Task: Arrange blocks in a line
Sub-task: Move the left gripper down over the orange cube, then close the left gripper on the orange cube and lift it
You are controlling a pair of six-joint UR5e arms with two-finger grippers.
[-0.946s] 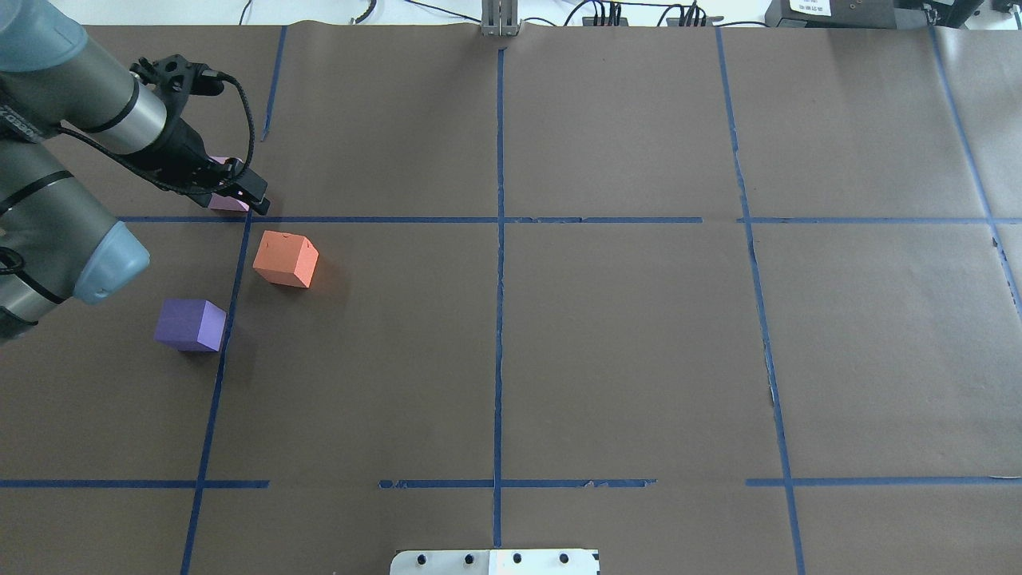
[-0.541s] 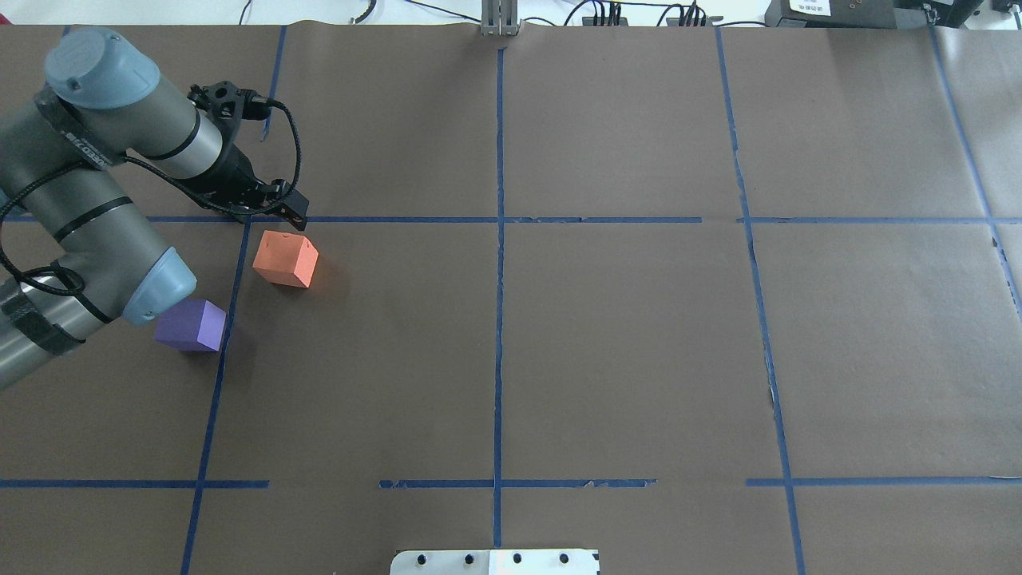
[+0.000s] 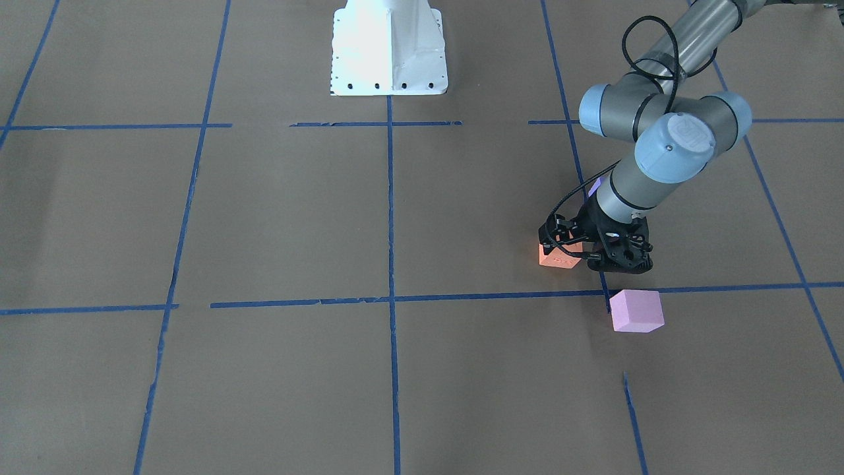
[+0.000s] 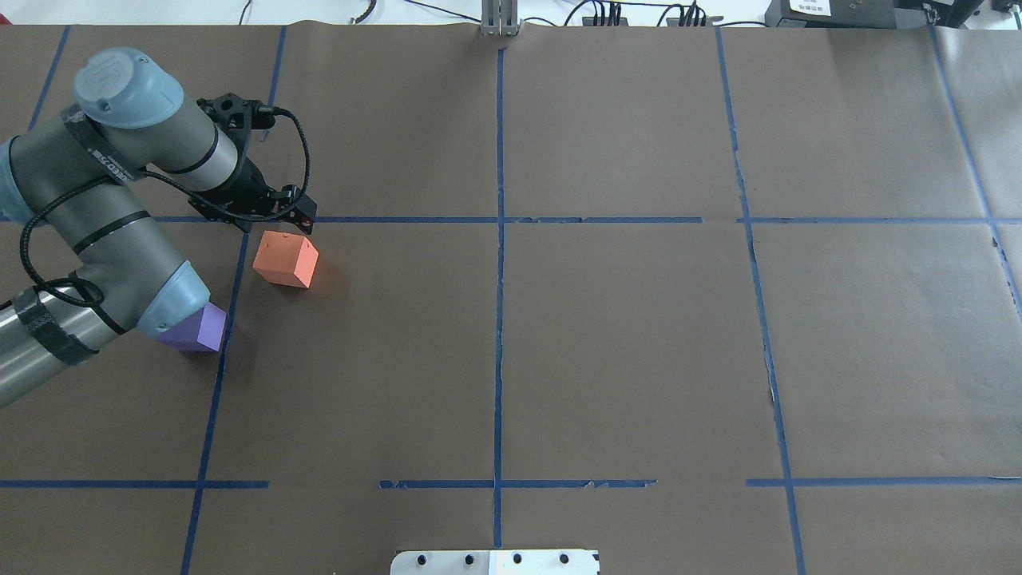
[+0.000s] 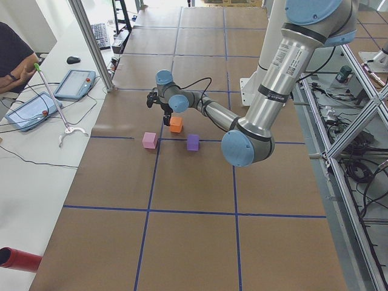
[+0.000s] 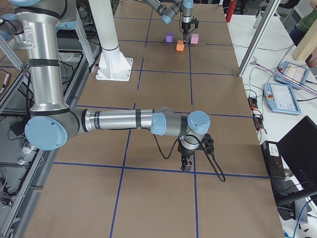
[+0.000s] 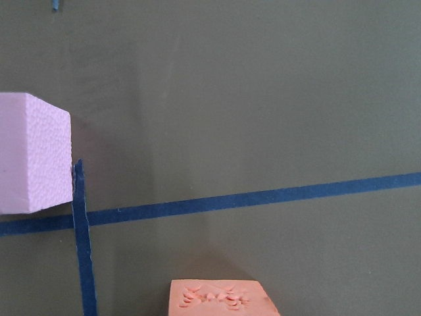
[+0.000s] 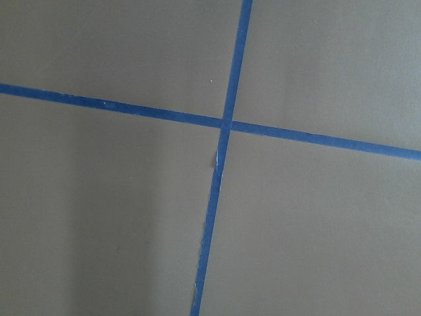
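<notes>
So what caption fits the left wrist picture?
Pink block by the blue tape cross, orange block peeking in below.

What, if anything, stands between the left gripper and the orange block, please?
Nothing visible does. The left gripper hangs close beside the orange block, and the wrist view shows only bare paper and blue tape near it. The pink block sits off to the side, touching neither.
</notes>
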